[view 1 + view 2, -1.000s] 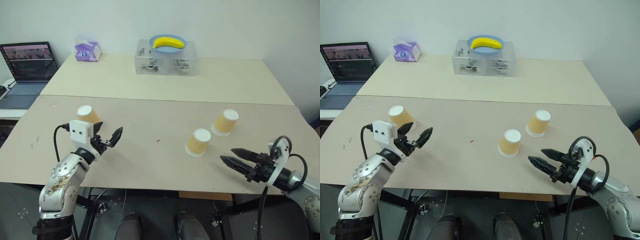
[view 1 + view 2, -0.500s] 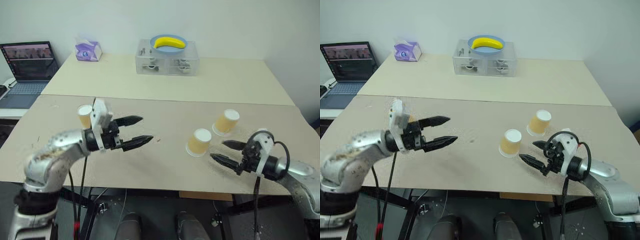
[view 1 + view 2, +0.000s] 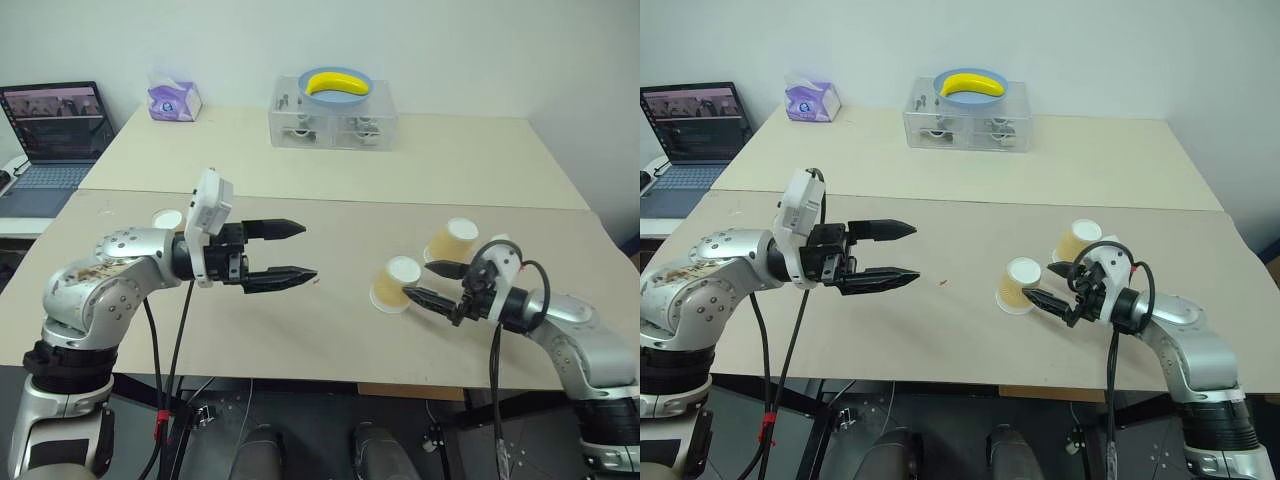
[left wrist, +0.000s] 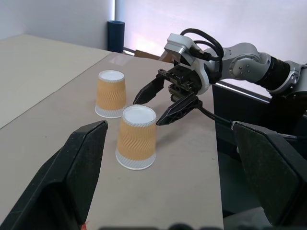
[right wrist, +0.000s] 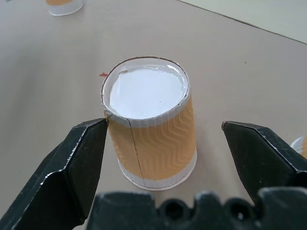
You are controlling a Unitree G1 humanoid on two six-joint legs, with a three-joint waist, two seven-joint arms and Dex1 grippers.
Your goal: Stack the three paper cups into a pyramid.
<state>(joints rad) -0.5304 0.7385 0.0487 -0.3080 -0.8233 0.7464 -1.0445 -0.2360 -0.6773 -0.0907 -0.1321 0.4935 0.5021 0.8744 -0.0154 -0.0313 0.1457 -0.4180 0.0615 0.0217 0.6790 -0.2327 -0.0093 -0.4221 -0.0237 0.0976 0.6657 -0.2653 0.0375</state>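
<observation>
I see my right end effector (image 3: 428,283) spread apart just right of the near cup (image 3: 396,285); a 2nd cup (image 3: 451,243) stands behind. My left end effector (image 3: 300,252), also apart, hovers mid-table (image 3: 320,330); the 3rd cup (image 3: 167,218) sits far left.

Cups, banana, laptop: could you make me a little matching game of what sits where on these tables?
Things:
1. banana
2. laptop
3. tissue box
4. near cup

Places:
A. on a side table at the far left
B. just left of the right gripper's open fingers
C. in a blue bowl on a clear box
D. far table's left corner

Pairs: 1-C, 2-A, 3-D, 4-B
</observation>
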